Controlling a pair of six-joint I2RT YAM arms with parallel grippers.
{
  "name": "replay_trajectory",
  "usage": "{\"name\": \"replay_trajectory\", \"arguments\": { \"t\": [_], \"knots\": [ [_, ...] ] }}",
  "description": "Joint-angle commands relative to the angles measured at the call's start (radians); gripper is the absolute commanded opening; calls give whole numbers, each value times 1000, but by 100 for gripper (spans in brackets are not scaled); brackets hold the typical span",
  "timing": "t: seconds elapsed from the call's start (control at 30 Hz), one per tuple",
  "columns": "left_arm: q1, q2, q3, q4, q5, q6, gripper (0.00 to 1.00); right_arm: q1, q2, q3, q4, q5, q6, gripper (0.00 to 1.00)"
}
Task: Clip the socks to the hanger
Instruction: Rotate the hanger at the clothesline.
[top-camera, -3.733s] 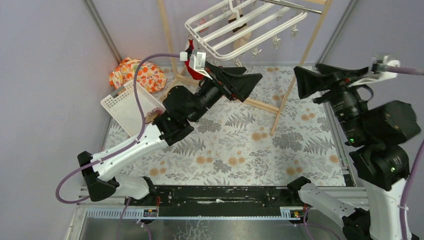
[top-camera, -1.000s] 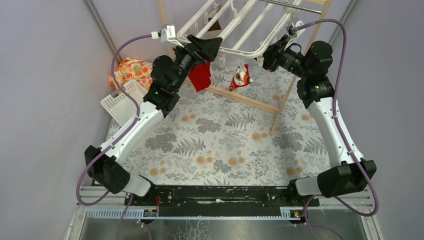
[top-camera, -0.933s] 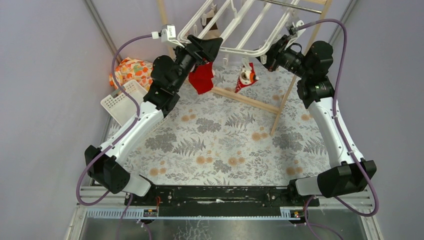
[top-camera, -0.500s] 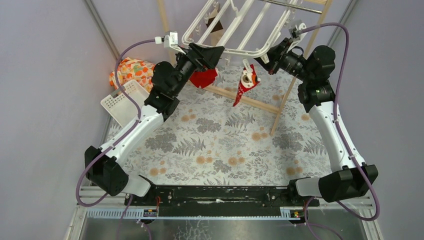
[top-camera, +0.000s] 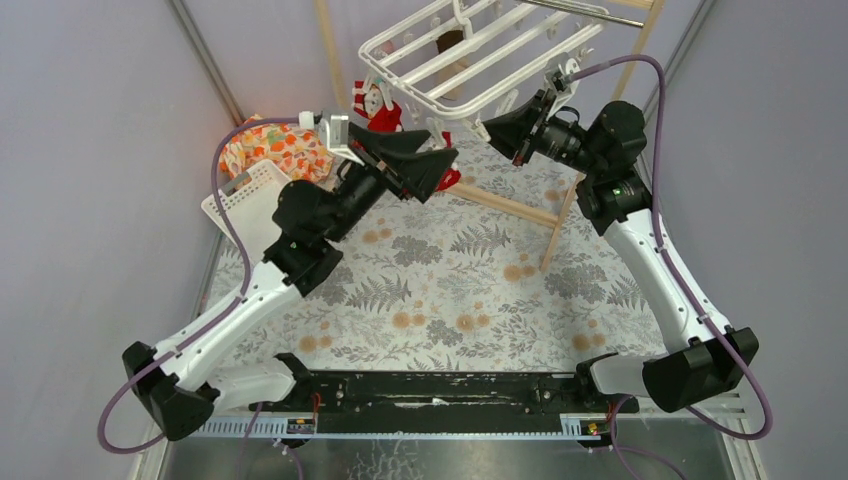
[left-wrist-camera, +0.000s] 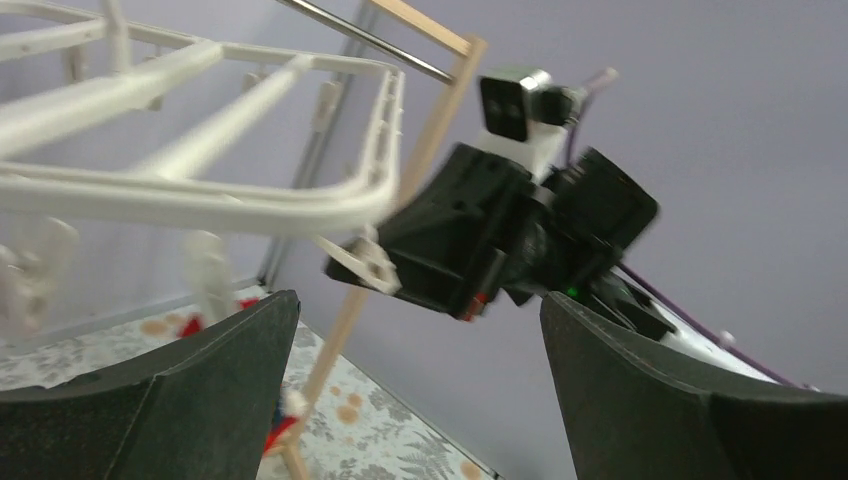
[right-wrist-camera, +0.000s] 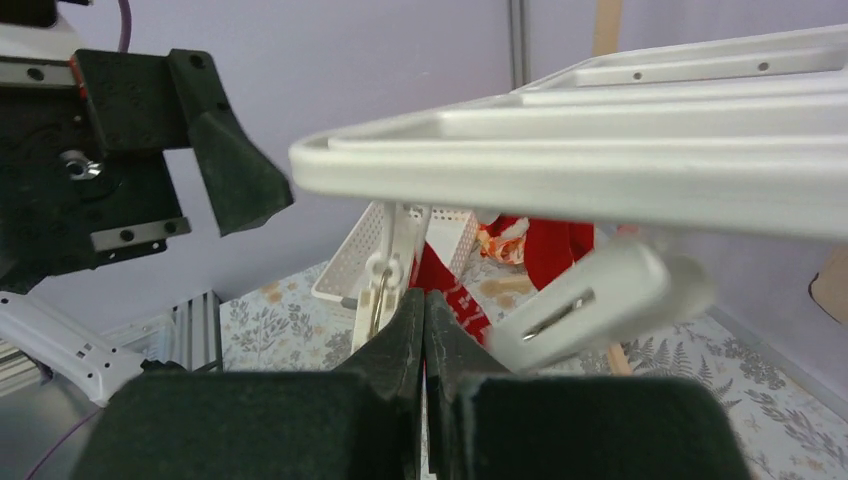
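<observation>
The white grid hanger hangs at the top of the overhead view. A red patterned sock dangles from its left end. A second red sock peeks out behind my left gripper. That gripper stands wide open below the hanger's near edge with nothing between its fingers. My right gripper is shut just under the hanger's near bar, with nothing visibly held. Its closed tips sit beside a dangling white clip. Red socks hang beyond it.
A wooden pole rack carries the hanger, with one leg on the fern-print mat. A white slotted basket and an orange floral bundle lie at the left. Grey walls close in on both sides.
My left arm shifted left, away from the hanger, still open. The hanger stayed about where it was with the red socks on it. The right gripper closed and shifted left under the bar.
</observation>
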Motion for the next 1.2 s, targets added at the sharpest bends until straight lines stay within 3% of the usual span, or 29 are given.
{"name": "replay_trajectory", "arguments": {
  "t": [0.0, 0.17, 0.4, 0.6, 0.73, 0.8, 1.17],
  "knots": [
    [-37, -52, -124, 96, 8, 39, 99, 22, -35, -2, 29, 23, -14, 0],
    [-37, -37, -264, 263, 38, 10, 99, 25, -45, 6, 44, 18, 0, 0],
    [-36, -31, -326, 335, -23, 89, 99, 24, -67, 20, -3, 21, -34, 0],
    [-34, 18, -356, 497, -41, 160, 99, 25, -115, -18, 0, 28, -40, 1],
    [12, 42, -357, 544, -18, 184, 99, 25, -106, 14, -42, 30, -66, 35],
    [46, 47, -360, 560, 1, 166, 99, 26, -96, 26, -45, 24, -67, 46],
    [182, 5, -407, 598, 61, 146, 99, 25, -44, 55, 5, 2, -27, 55]
  ]
}}
